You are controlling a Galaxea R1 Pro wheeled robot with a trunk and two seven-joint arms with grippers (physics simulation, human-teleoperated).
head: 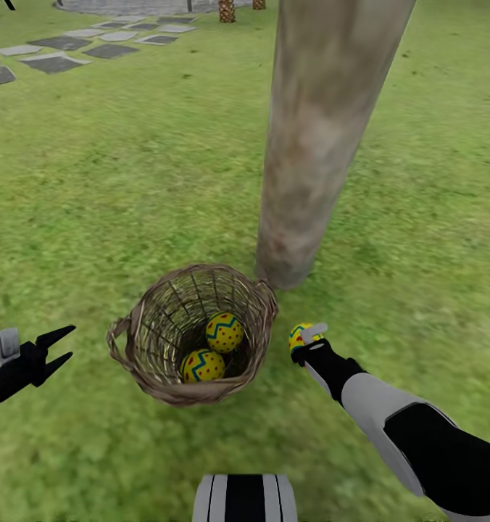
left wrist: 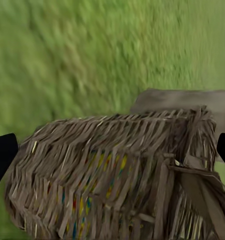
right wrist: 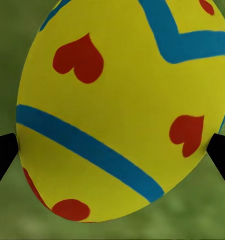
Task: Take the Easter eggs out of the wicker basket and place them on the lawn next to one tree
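the head view takes in the whole scene on the mottled green lawn (head: 129, 203): at the left the black left gripper (head: 62, 346) hangs with its two pointed fingers spread apart and nothing between them, aimed toward the small round brown woven-wicker basket (head: 140, 346) but well short of its rim. two small yellow easter eggs with blue zigzag bands and red dots lie side by side in the basket's bottom, one (head: 224, 331) farther in and one (head: 202, 366) nearer the robot. just behind the basket stands the thick pale grey-beige tree trunk (head: 317, 138), its base nearly touching the basket's far rim. to the right of the basket, the right gripper (head: 304, 341) is clamped on a third yellow egg (head: 299, 335), low over the grass and near the trunk's foot. the left wrist view adds the basket's outer lattice wall (left wrist: 107, 170) up close, with egg colours glinting through the weave and the trunk's base (left wrist: 182, 102) behind it. the right wrist view adds the grasped egg (right wrist: 122, 105) in detail, red hearts and blue bands on yellow, pinched between dark fingertips (right wrist: 2, 155) on either side, blurred grass behind. grey stepping-stone slabs (head: 56, 61) lie far off at the upper left.
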